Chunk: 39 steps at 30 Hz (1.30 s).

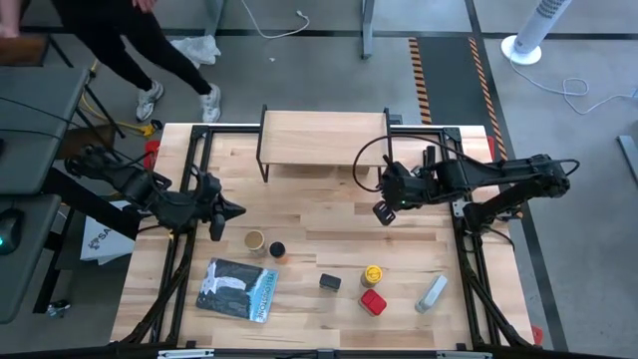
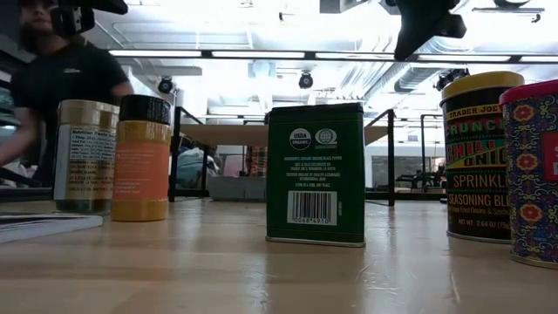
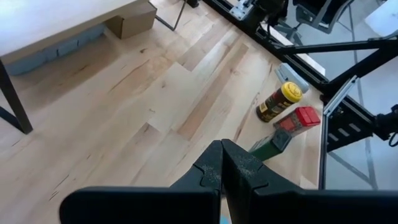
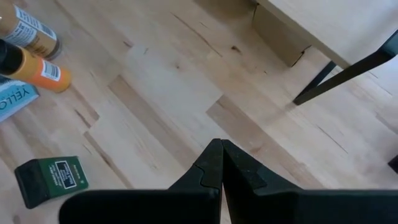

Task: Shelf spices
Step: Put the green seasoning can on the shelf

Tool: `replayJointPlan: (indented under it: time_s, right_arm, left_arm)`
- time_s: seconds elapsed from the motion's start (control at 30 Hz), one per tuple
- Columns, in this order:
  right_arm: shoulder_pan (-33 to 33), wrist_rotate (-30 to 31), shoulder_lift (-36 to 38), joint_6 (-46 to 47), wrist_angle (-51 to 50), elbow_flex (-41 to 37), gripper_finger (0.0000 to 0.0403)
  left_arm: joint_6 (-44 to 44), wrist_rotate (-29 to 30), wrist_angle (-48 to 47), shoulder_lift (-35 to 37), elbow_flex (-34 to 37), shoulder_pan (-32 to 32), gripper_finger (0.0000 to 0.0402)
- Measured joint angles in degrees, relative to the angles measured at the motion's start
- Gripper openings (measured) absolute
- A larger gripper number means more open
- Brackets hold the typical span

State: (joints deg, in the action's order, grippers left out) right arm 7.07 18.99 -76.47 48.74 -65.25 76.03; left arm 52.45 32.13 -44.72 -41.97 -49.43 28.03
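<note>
Plainly nothing is shelved yet: both grippers, left (image 1: 237,210) and right (image 1: 383,212), hover closed and empty, spices (image 1: 371,275) stand near the front edge, well short of the shelf (image 1: 324,137), so a gripper must open over one.

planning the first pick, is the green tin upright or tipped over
Upright: the green tin stands on its base on the table in the low view, barcode label vertical, lid on top.
</note>
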Motion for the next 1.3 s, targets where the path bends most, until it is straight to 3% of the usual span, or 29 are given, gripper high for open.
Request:
replayJointPlan:
  time_s: [1.3]
  right_arm:
    - [-0.4,0.1,0.0,0.2,1.3,0.0,0.0]
  left_arm:
    - [-0.2,0.1,0.0,-0.5,0.0,0.0,0.0]
